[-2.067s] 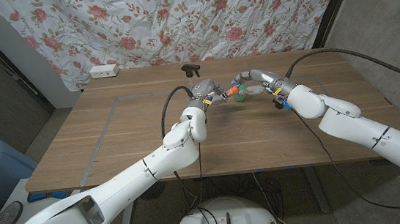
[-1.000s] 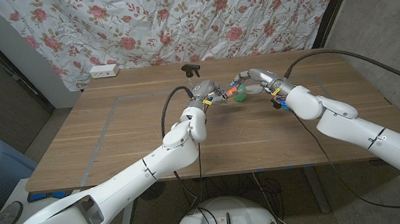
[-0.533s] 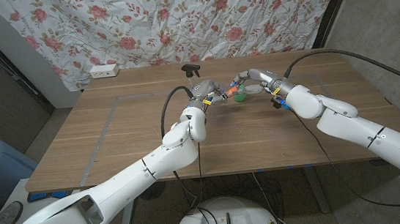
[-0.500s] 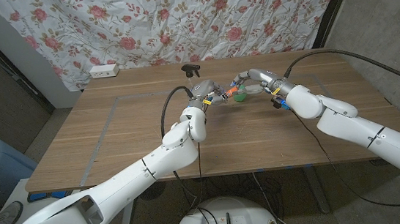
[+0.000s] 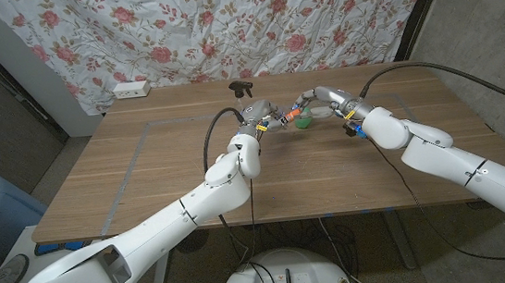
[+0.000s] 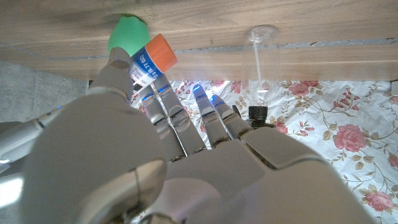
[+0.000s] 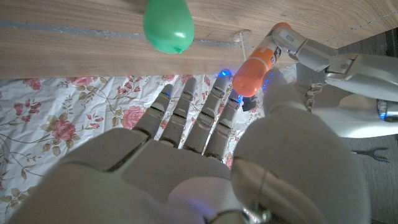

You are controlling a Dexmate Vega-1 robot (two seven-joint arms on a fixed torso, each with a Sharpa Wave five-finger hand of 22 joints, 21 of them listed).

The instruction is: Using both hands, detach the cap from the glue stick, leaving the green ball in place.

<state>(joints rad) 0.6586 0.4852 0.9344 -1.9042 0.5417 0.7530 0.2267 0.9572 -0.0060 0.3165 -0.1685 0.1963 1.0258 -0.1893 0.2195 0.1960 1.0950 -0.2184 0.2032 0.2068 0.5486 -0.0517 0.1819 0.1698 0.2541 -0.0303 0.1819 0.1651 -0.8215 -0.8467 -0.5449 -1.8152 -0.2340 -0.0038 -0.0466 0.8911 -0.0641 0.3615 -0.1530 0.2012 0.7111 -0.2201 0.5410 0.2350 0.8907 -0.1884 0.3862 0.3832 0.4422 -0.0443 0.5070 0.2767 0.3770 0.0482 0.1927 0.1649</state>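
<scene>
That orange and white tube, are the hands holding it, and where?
Only one is. The left hand grips the glue stick by its body; the right hand is open near its orange cap.

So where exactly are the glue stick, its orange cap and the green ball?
glue stick [image 6: 142,65]: left wrist view, on the blue and white label.
orange cap [image 7: 254,73]: right wrist view, on the cap's side.
green ball [image 7: 168,26]: right wrist view, on its rounded middle.

Right hand [image 5: 309,100] shifted slightly; glue stick [image 5: 293,114] barely moved.
</scene>
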